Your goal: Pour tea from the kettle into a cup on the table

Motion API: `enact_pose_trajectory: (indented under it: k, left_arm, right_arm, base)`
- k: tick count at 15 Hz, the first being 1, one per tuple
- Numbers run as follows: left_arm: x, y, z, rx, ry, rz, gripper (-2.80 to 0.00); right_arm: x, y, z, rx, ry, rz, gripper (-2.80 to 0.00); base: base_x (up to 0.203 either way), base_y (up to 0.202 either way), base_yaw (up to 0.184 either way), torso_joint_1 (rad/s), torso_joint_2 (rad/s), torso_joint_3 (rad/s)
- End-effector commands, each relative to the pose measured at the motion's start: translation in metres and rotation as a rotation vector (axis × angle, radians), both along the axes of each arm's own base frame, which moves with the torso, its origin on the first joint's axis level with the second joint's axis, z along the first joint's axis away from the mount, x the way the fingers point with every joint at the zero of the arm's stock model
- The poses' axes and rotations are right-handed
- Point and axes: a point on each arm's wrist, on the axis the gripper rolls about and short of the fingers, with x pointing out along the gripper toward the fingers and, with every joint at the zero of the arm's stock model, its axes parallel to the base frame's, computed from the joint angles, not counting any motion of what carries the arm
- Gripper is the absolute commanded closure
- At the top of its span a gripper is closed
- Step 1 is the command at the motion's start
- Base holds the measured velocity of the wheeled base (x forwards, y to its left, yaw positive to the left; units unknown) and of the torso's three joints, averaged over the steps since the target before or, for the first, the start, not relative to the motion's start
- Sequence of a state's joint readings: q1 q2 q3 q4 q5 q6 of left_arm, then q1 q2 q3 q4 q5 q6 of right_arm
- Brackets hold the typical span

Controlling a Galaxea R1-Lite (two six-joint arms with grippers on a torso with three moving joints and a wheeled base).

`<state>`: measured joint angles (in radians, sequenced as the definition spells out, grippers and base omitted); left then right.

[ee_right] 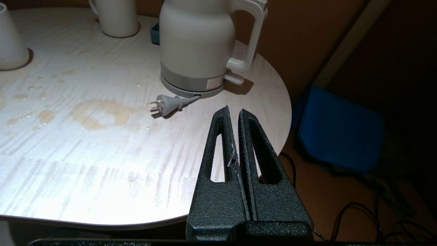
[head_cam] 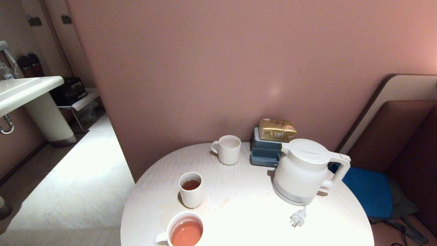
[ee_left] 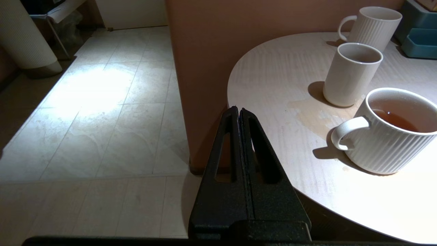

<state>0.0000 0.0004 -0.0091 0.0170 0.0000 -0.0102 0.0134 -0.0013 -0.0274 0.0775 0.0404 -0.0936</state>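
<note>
The white kettle (head_cam: 302, 171) stands upright at the right of the round white table (head_cam: 245, 212), lid on, handle to the right; the right wrist view shows the kettle (ee_right: 194, 44) too. The cup (head_cam: 191, 189), a plain white tumbler, stands left of centre with a little dark tea (head_cam: 190, 185) in it. Neither arm shows in the head view. My left gripper (ee_left: 239, 111) is shut and empty off the table's near left edge, well short of the cup (ee_left: 351, 73). My right gripper (ee_right: 234, 111) is shut and empty over the near right edge, short of the kettle.
A ribbed mug (head_cam: 228, 149) stands at the back. A wider mug (head_cam: 184, 230) of orange-pink liquid sits at the near edge. A blue box (head_cam: 266, 153) with a gold packet (head_cam: 277, 130) is behind the kettle. The kettle's plug (head_cam: 298, 218) and spill patches (ee_right: 102, 114) lie on the tabletop.
</note>
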Motion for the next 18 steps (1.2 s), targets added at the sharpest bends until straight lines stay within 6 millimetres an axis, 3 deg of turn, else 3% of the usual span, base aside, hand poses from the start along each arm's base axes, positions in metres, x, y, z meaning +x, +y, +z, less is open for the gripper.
enact_pose_trajectory:
  k: [1, 18]
  left_arm:
    - [0.0001, 0.0, 0.0, -0.001, 0.002, 0.0, 0.0]
    - [0.0001, 0.0, -0.0001, -0.001, 0.002, 0.0, 0.0]
  right_arm:
    - [0.0001, 0.0, 0.0, -0.001, 0.002, 0.001, 0.0]
    - [0.0001, 0.0, 0.0, -0.003, 0.002, 0.002, 0.0]
  base:
    - [0.0, 0.0, 0.0, 0.0, 0.0, 0.0]
    - [0.0, 0.0, 0.0, 0.0, 0.0, 0.0]
